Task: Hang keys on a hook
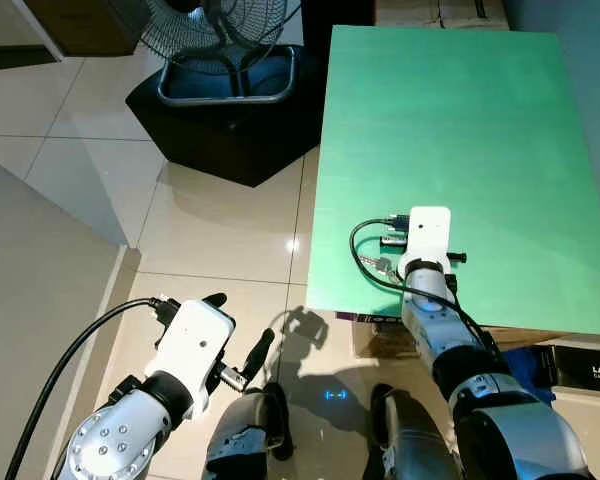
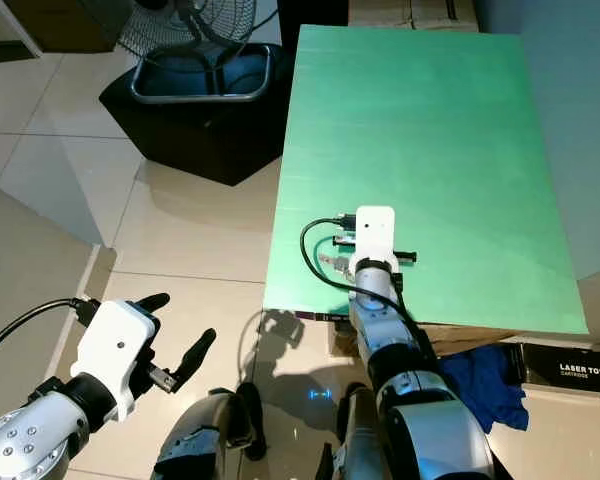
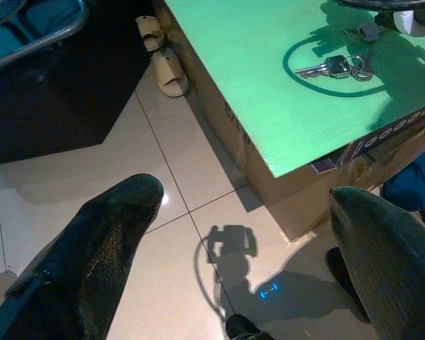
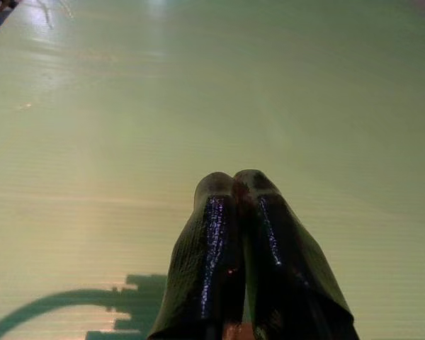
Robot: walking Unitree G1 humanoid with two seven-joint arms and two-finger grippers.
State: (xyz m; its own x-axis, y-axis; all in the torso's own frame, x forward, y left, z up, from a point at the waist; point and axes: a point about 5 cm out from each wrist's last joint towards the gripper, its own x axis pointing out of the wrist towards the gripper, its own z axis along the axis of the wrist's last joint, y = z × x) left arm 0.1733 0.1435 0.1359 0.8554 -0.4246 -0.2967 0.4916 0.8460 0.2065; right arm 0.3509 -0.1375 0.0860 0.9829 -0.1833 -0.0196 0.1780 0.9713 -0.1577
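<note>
right arm (image 1: 435, 310) reached over green board (image 1: 450, 130) | keys (image 1: 377, 264) lay on board beside wrist | left gripper (image 1: 242, 335) hung over tiled floor (image 1: 220, 230), fingers apart | fan (image 1: 225, 30) stood beyond

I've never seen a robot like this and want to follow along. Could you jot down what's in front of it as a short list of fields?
surface: green board laid on a cardboard box
keys: bunch of keys lying flat near the board's front edge
right gripper: over the board, fingers pressed together, holding nothing, beside the keys
left gripper: over the tiled floor, fingers spread apart
hook: cannot tell where it is
nearby: standing fan, blue cloth
</note>
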